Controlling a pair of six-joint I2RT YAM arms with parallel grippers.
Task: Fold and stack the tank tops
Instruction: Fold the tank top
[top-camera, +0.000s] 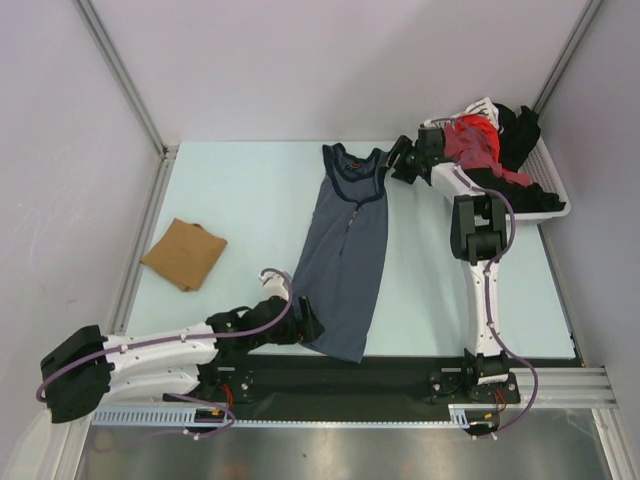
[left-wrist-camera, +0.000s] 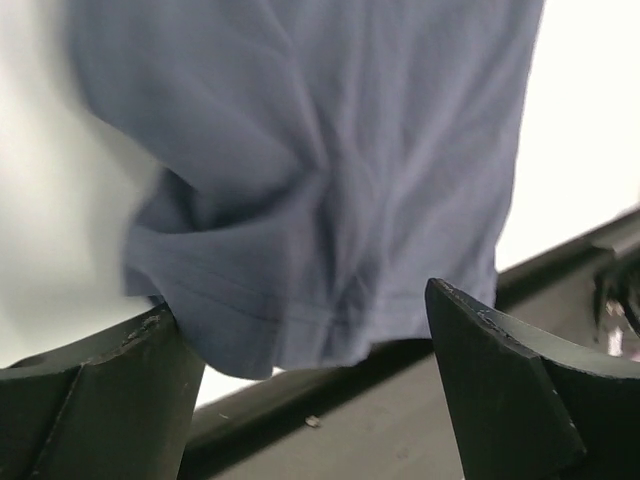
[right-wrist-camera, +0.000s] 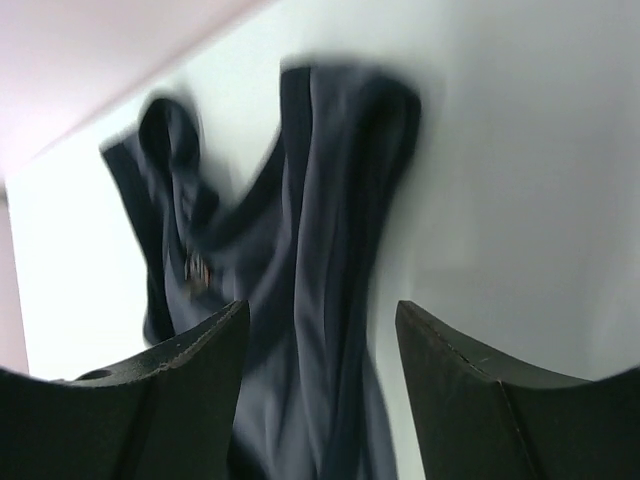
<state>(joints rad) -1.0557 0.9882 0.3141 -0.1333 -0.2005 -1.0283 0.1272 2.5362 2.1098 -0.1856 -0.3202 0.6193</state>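
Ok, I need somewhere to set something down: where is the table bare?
Bare: the wide strip between the folded tan top and the blue top, and the table beyond the tan one. A narrower strip lies between the blue top and the right arm. Crowded: the far right corner, with the basket and right gripper.

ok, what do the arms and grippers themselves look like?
The left arm and right arm each have white tubular links, bulky black joint housings and a purple cable running along the outside. The left gripper and right gripper are matte black, with thick wedge-shaped fingers tapering to blunt tips. No markings are readable.
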